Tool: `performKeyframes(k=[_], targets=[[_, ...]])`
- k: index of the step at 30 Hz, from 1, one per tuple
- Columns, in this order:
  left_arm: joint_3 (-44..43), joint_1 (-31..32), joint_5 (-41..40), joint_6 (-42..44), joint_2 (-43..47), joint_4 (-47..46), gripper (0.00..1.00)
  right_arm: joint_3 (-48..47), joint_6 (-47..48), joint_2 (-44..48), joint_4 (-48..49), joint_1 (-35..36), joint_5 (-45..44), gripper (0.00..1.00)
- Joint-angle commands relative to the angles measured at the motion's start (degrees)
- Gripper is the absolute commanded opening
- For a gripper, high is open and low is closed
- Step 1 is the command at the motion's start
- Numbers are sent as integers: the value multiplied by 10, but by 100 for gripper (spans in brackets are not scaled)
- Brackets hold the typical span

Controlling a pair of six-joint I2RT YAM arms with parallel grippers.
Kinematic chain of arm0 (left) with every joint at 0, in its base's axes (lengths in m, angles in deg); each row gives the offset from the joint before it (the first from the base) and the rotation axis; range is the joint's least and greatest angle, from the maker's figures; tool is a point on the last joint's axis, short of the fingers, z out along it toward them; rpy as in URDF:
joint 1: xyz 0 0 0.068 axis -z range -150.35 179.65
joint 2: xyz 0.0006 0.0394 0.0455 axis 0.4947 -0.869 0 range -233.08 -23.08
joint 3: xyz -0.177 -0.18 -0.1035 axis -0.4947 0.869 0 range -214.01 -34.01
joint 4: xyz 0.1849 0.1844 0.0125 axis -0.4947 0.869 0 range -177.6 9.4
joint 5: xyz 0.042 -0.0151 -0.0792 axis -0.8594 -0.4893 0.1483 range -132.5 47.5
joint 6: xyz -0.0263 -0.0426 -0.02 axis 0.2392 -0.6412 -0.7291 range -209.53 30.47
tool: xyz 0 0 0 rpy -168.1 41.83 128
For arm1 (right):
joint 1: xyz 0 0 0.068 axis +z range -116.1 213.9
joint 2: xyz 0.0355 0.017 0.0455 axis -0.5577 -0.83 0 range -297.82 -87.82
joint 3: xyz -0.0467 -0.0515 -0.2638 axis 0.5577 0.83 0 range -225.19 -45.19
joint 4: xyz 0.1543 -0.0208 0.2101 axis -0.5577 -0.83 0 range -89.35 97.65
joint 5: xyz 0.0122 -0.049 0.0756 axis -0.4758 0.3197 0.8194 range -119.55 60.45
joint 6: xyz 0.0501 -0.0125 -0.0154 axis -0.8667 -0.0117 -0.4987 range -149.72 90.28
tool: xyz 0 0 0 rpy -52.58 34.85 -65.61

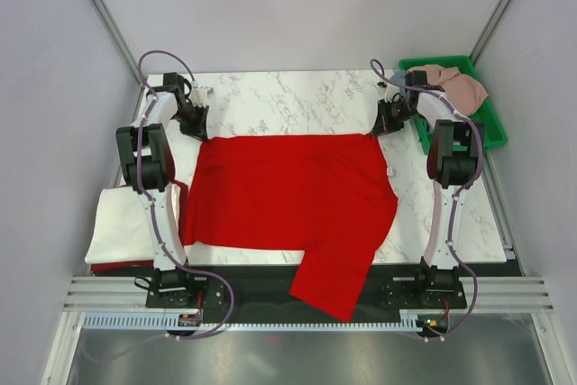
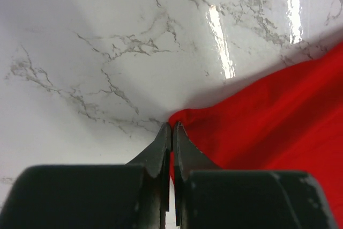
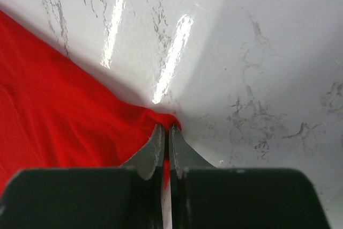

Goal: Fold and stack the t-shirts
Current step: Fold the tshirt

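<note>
Marble table [image 1: 297, 96] with grey veins, boxed in by plain pale walls [image 1: 297, 6] on three sides, so the sides are pretty tight. The big red t-shirt [image 1: 288, 196] is spread flat over the middle of the frame, and its top edge runs nearly straight from one arm to the other. The left gripper [image 1: 198, 129] sits at the shirt's upper left corner and the right gripper [image 1: 384, 125] at the upper right corner. On the left wrist view the left gripper [image 2: 171, 127] has its jaws pinched together right on the tip of that corner, with red cloth showing in the slit between them and the fabric bunching up a bit. Same deal on the right wrist view: the right gripper [image 3: 165, 130] is closed down on its corner with a sliver of red between the fingers. Above the shirt is a wide band of bare marble up to the far edge, and a narrower bare strip runs down the right side. At the bottom centre, part of the shirt hangs past the table's near edge, almost down to the metal rail [image 1: 297, 299]. A folded white t-shirt [image 1: 122, 227] sits at the lower left, just beside the red one. Off the upper right corner is a green tray [image 1: 494, 128] with a pink t-shirt [image 1: 455, 86] heaped in it.
</note>
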Motion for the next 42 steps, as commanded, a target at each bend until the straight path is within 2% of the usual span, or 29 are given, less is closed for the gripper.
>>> performKeyframes(k=[1, 7, 12, 21, 30, 35, 42], targets=[[-14, 1, 32, 1, -1, 29, 2, -41, 22, 1, -3, -3, -4, 0], [-65, -5, 46, -23, 91, 21, 2, -68, 42, 85, 16, -16, -24, 0], [-65, -5, 74, -42, 191, 13, 2, -40, 38, 187, 59, -24, -21, 0], [-5, -4, 82, -45, 355, -2, 2, 70, 39, 416, 108, -29, -41, 0], [90, -7, 42, -44, 579, -55, 2, 153, 88, 684, 101, -28, -90, 0], [113, -8, 7, -30, 713, -79, 2, 129, 105, 801, 54, -29, -95, 0], [89, -7, -26, -1, 812, -83, 2, 30, 108, 888, -17, -29, -122, 0]])
